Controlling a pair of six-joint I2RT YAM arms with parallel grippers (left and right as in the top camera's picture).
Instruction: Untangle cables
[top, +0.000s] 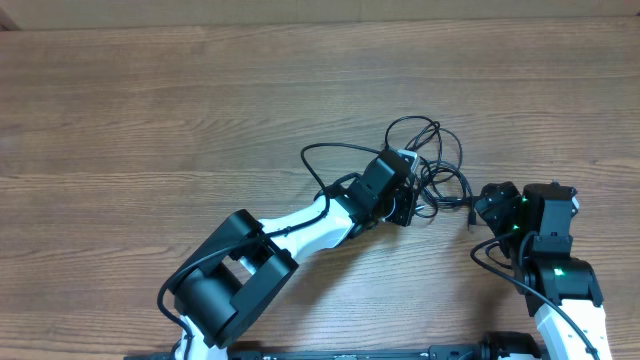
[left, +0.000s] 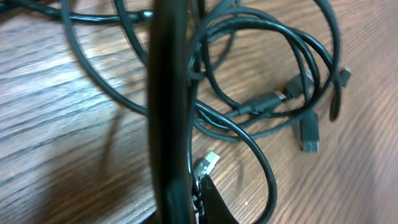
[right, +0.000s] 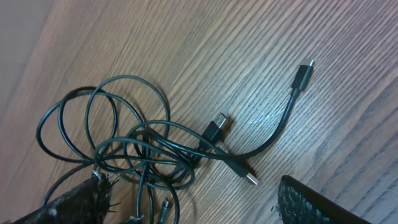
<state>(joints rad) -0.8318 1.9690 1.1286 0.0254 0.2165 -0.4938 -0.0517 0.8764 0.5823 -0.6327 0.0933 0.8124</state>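
- left gripper (left: 207, 190) was clamped tight in the middle of the cables (top: 432, 165); looked like one strand was pinched, couldn't tell which
- right gripper (right: 193, 190) had its jaws wide, nothing between them; sat just beside the bunch's right edge
- cables lay in one tangled bunch on the table (top: 150, 100), between the two arms; one plug end (right: 305, 68) trailed free on the right gripper's side
- risk: lifting left could haul the whole bunch if loops crossed the held strand; knot would tighten
- risk: thin cord could slip the pinch; right closing blind could grab two strands
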